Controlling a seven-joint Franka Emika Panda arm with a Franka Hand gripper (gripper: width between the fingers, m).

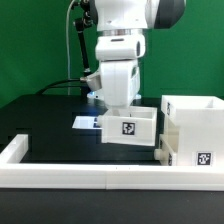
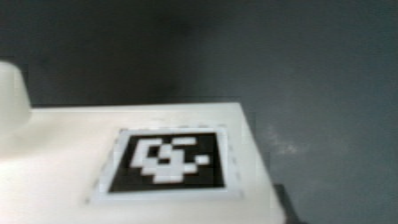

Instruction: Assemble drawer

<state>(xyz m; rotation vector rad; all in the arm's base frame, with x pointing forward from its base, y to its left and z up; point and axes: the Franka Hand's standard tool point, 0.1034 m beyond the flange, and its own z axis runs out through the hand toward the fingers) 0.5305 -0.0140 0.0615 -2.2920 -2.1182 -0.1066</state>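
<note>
One small drawer box (image 1: pixel 129 127) held in the nearly closed fingers (image 1: pixel 118 106), lifted above the surface, larger drawer frame (image 1: pixel 192 128) beside.

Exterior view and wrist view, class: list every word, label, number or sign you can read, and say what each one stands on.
No words, brands or numbers can be read in either view.
Black-and-white marker tag on the small drawer box: a pattern, no text.
Marker tag on the larger box: a pattern, no text.
Wrist view tag: blurred pattern, no text.

no readable text, only marker tags (image 2: pixel 169 160)
</note>
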